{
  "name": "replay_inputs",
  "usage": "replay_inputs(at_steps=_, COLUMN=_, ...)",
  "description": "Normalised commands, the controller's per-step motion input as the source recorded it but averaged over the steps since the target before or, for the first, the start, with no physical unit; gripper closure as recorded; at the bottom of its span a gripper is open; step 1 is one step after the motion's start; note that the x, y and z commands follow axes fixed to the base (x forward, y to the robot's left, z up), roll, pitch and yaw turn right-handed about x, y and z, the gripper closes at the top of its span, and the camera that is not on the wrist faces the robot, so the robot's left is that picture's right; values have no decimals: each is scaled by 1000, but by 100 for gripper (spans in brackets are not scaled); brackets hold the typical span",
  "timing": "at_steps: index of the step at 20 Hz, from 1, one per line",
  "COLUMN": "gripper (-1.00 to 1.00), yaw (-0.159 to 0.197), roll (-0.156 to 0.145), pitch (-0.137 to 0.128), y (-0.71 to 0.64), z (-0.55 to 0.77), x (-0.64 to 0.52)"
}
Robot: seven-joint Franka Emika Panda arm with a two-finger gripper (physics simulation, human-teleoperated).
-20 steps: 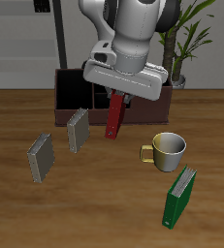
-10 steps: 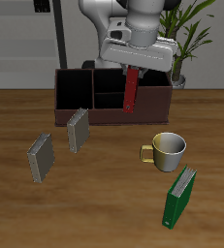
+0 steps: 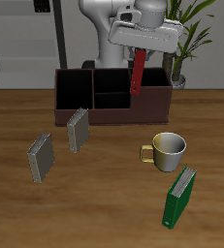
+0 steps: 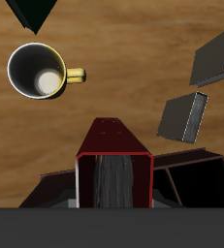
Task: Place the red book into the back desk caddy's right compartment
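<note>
- Dark red, slim and white-edged, the red book point(image 3: 138, 72) hangs from the gripper point(image 3: 143, 48) with its long axis close to vertical, leaning slightly; the jaws are closed on its upper end.
- The book is held in the air just in front of the back desk caddy point(image 3: 112, 97), a long, low brown-maroon box standing farther back on the wooden surface point(image 3: 104, 203).
- Its lower end appears level with the caddy's rim, about in line with the divider that bounds the right compartment point(image 3: 153, 97) (the tall undivided end section, nearest the potted plant point(image 3: 181, 39)).
- The deciding relation, as a judgement: the compartment lies farther back and to the right of the book, so a move back and to the right and then a straight descent seem needed.
- Every caddy section that can be seen looks empty.
- A yellow-handled mug point(image 3: 169, 150) stands nearer the front; the wrist view looks into it and shows its inside pale, though whether that is contents cannot be told.
- Two grey books point(image 3: 78, 129) and a green book point(image 3: 179, 197) stand well apart from the caddy.
</note>
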Motion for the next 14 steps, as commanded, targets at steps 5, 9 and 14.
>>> replay_inputs(at_steps=5, gripper=100, yaw=50, roll=16, pitch=-32, y=199, z=207, x=-410)
replay_inputs(at_steps=9, gripper=100, yaw=74, roll=13, pitch=-38, y=264, z=139, x=-436)
replay_inputs(at_steps=14, gripper=100, yaw=61, roll=32, pitch=-29, y=275, z=112, x=-503)
